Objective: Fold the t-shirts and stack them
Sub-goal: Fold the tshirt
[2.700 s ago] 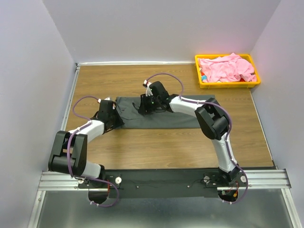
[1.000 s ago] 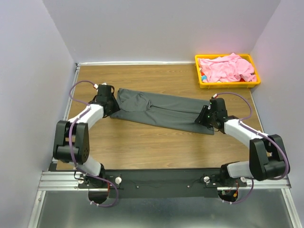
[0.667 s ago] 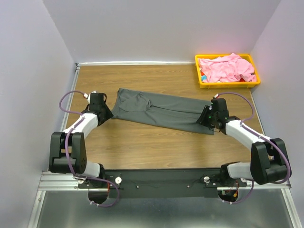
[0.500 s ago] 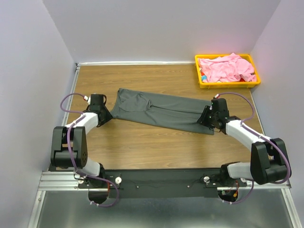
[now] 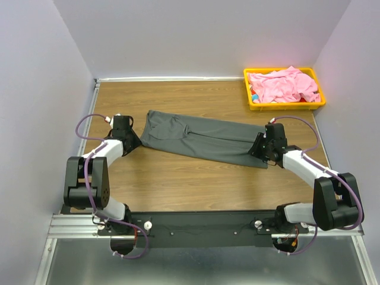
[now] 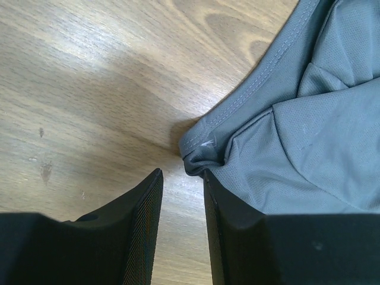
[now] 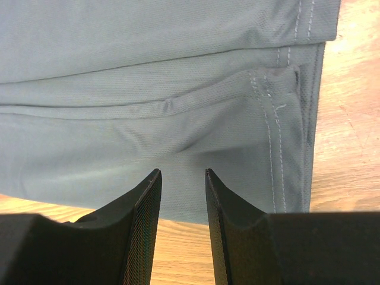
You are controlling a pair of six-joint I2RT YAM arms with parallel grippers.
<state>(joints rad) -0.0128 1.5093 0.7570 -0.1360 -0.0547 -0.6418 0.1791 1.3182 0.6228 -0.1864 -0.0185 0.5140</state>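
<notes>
Left gripper [image 6: 181,172]: jaws narrowly apart, empty, with the grey shirt's [image 5: 202,139] left corner just ahead of the tips.
Right gripper [image 7: 183,172]: narrow gap, empty, above the shirt's right hem.
Grey shirt: a folded strip on the table, its long axis running left to right between the arms, each arm nearest its own end.
Pink shirt [image 5: 282,85]: heaped in the tray [image 5: 279,107] at far right, nearer the right arm.

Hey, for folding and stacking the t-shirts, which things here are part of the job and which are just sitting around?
Part of the job:
- dark grey t-shirt, lying lengthwise on the table
- pink t-shirt, crumpled in a heap

Just lying about:
- yellow tray, holding the pink t-shirt at the far right corner
</notes>
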